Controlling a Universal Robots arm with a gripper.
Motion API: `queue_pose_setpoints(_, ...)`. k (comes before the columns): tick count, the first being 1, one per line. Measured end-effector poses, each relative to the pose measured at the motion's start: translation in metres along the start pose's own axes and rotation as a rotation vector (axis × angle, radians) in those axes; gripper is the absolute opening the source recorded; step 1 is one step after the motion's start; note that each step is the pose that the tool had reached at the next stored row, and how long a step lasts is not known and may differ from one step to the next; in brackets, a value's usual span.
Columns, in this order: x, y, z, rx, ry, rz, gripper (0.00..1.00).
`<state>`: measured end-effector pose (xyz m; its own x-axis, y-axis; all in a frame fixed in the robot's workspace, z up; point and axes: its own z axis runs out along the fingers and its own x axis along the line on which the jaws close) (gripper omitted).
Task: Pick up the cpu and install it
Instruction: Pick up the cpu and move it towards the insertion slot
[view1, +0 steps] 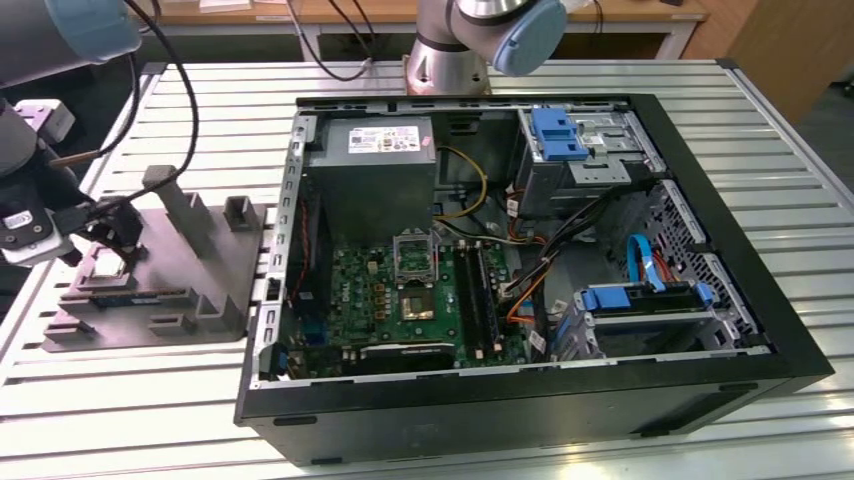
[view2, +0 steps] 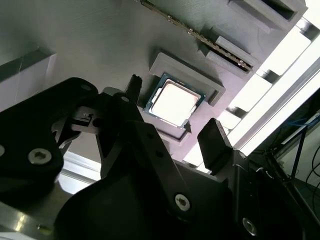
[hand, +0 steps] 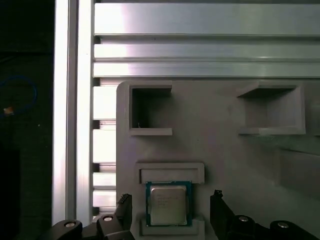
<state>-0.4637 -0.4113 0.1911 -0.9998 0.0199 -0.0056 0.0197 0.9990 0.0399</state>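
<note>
The cpu (view1: 104, 266) is a small square chip with a silvery top. It lies flat in a shallow raised pocket of the grey moulded tray (view1: 187, 300) at the exterior view's left. My gripper (view1: 102, 248) hangs just over it, open. In both wrist views the cpu (view2: 172, 102) (hand: 168, 204) sits between the two dark fingers (view2: 214, 142) (hand: 218, 202), which stand clear of its edges. The gripper (view2: 173, 106) (hand: 171, 202) holds nothing. The dark socket (view1: 414, 250) with a metal frame sits on the green board inside the open computer case (view1: 747, 250).
Upright posts (view1: 174, 195) and empty pockets (hand: 150, 112) rise from the tray close to the gripper. A thin strip part (view2: 200, 37) lies in a tray slot. Cables, blue drive brackets (view1: 558, 135) and a power supply (view1: 380, 150) crowd the case. Everything rests on a slatted aluminium table (view1: 134, 400).
</note>
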Motion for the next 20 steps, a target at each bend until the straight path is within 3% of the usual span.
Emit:
queue_pose_setpoints(8, 0.0008, -0.0004, 0.0108, -0.0005, 0.0001, -0.001, 0.72)
queue_pose_setpoints(20, 0.0040, 0.0005, 0.0142, -0.0049, 0.0002, -0.004, 0.72)
